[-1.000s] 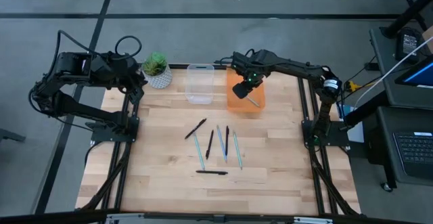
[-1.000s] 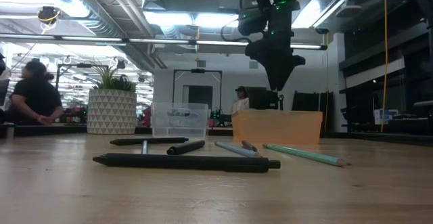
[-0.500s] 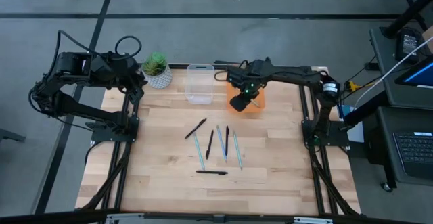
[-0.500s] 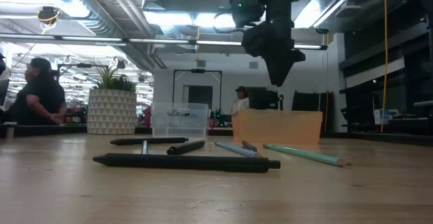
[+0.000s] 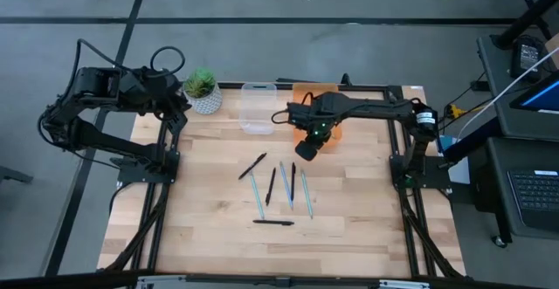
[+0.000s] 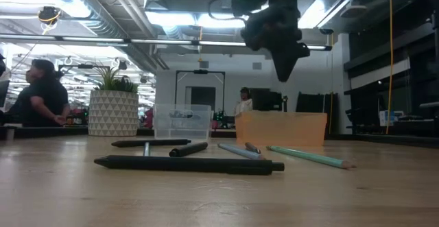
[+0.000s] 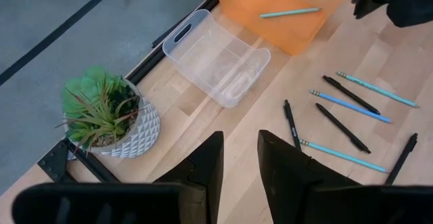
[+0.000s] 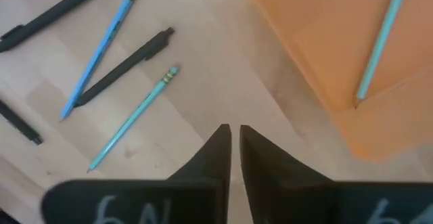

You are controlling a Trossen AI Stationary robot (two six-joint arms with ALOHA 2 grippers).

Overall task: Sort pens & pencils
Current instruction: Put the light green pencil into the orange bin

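Observation:
Several pens and pencils lie loose mid-table (image 5: 279, 189): three black pens (image 5: 271, 185) and a few teal or blue pencils (image 5: 306, 191) side by side, plus one black pen (image 5: 273, 223) lying crosswise nearer the near edge. One teal pencil (image 8: 382, 41) rests flat in the orange bin (image 7: 298, 45). My right gripper (image 5: 307, 147) hovers shut and empty above the table, between the orange bin and the pens, fingers pointing down (image 8: 233, 139). My left gripper (image 7: 240, 163) waits, slightly open, at the far left corner by the plant.
A clear plastic bin (image 5: 258, 110) stands left of the orange bin (image 5: 336, 132) at the far edge. A potted plant (image 5: 201, 88) sits in the far left corner. Bare wood lies left, right and near of the pens. People show in the room beyond (image 6: 38, 93).
My right gripper has moved from above the orange bin toward the table's near edge and a little left, ending over bare wood just beyond the pens. The teal pencil stays in the bin. The pens on the table have not moved.

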